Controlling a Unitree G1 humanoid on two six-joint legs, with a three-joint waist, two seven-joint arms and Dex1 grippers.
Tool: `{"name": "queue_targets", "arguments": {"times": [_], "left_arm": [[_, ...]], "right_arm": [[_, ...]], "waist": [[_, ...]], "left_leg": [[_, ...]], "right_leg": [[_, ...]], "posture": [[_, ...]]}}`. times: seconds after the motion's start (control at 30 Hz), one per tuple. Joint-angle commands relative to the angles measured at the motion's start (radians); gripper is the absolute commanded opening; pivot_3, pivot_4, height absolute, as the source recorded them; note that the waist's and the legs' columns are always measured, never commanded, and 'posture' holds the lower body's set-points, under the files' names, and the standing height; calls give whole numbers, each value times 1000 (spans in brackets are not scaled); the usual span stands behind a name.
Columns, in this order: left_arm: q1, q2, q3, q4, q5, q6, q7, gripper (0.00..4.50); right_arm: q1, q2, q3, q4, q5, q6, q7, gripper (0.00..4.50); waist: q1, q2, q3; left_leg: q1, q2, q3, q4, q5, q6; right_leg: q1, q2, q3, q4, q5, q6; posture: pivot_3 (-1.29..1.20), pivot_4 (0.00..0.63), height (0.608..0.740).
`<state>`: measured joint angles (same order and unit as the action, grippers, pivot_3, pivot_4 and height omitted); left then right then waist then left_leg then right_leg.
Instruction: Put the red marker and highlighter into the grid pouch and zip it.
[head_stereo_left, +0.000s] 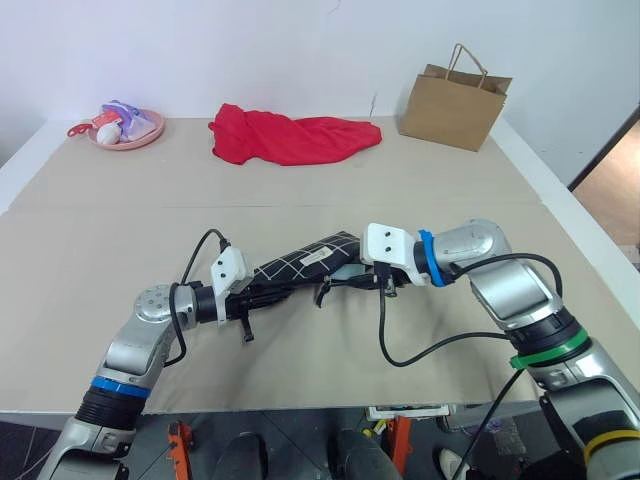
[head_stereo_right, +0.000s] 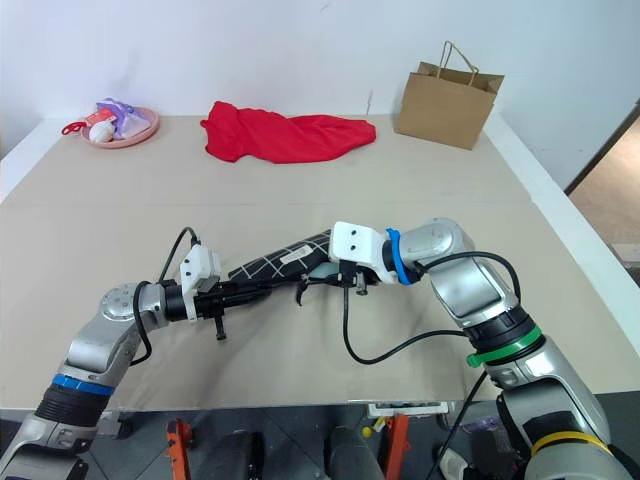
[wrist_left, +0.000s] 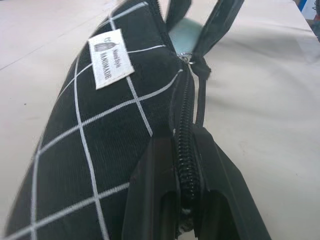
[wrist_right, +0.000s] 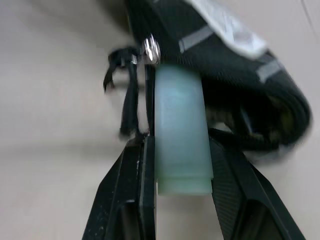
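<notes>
My left gripper (head_stereo_left: 262, 290) is shut on the zipper edge of the grid pouch (head_stereo_left: 300, 262) and holds this black, white-lined pouch slanted above the table. In the left wrist view its fingers (wrist_left: 155, 165) pinch the zipper seam below the white label (wrist_left: 110, 57). My right gripper (head_stereo_left: 350, 275) is shut on the highlighter (wrist_right: 181, 140), a pale mint bar whose far end sits at the pouch's open mouth (wrist_right: 240, 90). The zipper's black pull cord (wrist_right: 127, 90) hangs beside the highlighter. The red marker is out of view.
A red cloth (head_stereo_left: 290, 137) lies at the back middle of the beige table (head_stereo_left: 120, 220). A brown paper bag (head_stereo_left: 455, 100) stands at the back right. At the back left sits a pink bowl (head_stereo_left: 125, 127) with small items in it.
</notes>
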<state>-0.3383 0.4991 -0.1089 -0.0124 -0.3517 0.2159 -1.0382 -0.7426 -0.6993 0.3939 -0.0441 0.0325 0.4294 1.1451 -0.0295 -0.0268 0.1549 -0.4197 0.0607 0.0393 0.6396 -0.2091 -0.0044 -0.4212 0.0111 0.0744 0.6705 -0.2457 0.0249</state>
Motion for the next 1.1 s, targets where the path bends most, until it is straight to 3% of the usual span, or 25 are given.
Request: {"name": "queue_targets", "arguments": {"times": [0.03, 0.13, 0.23, 0.43, 0.67, 0.9, 0.97, 1.1], "left_arm": [[-27, 0, 11, -24, -7, -17, -7, 0], [-23, 2, 14, -25, -8, -17, -6, 0], [-21, -3, 9, -24, -7, -19, -6, 0], [-30, -9, 6, -18, -5, -21, -4, 0], [-16, -18, 16, -27, -17, -10, 11, 0], [-24, -37, 51, -25, -54, 28, 43, 0], [-24, -38, 54, -23, -57, 30, 45, 0], [-36, -47, 52, -17, -62, 41, 47, 0]], "right_arm": [[-19, 2, -36, -37, 12, 3, 5, 1144], [-9, -26, -61, -31, 5, -1, 4, 1144], [-40, 14, -55, 29, -31, -8, -62, 1144], [-46, 52, -74, 53, -28, 0, -110, 3456], [36, -82, -246, -20, 106, 14, -13, 3456], [288, -135, -584, -223, 428, 194, 51, 3456], [396, -113, -607, -281, 483, 277, 21, 3456], [527, -21, -493, -367, 444, 353, -149, 3456]], "waist": [[5, 0, 0], [7, 0, 0], [7, 0, 0], [3, 0, 0], [9, 0, 0], [8, 0, 0], [8, -1, 0], [0, 0, 0]], "left_leg": [[0, 0, 0, 0, 0, 0], [-1, -1, 0, 0, 0, 0], [-1, -1, 0, 0, 0, 0], [-1, 0, 0, 0, 1, -1], [-1, -1, 0, 0, 1, -1], [-1, -1, -1, 0, 1, -1], [-1, -1, -2, 0, 1, -1], [3, -1, -1, 0, 1, -1]], "right_leg": [[0, 0, 0, 0, 0, 0], [-1, -1, 0, 0, 0, 0], [-1, -1, 0, 0, 0, 0], [-2, 1, 0, 3, 0, -2], [-2, 0, 0, 4, -1, -2], [-2, 0, -1, 4, -1, -1], [-1, 0, -1, 5, -2, -1], [2, 0, 0, 5, -5, 4]], "posture": [[0, 150, 740], [0, 150, 740], [0, 150, 740], [0, 150, 740], [0, 150, 740], [0, 150, 740], [0, 150, 740], [0, 150, 740]]}}
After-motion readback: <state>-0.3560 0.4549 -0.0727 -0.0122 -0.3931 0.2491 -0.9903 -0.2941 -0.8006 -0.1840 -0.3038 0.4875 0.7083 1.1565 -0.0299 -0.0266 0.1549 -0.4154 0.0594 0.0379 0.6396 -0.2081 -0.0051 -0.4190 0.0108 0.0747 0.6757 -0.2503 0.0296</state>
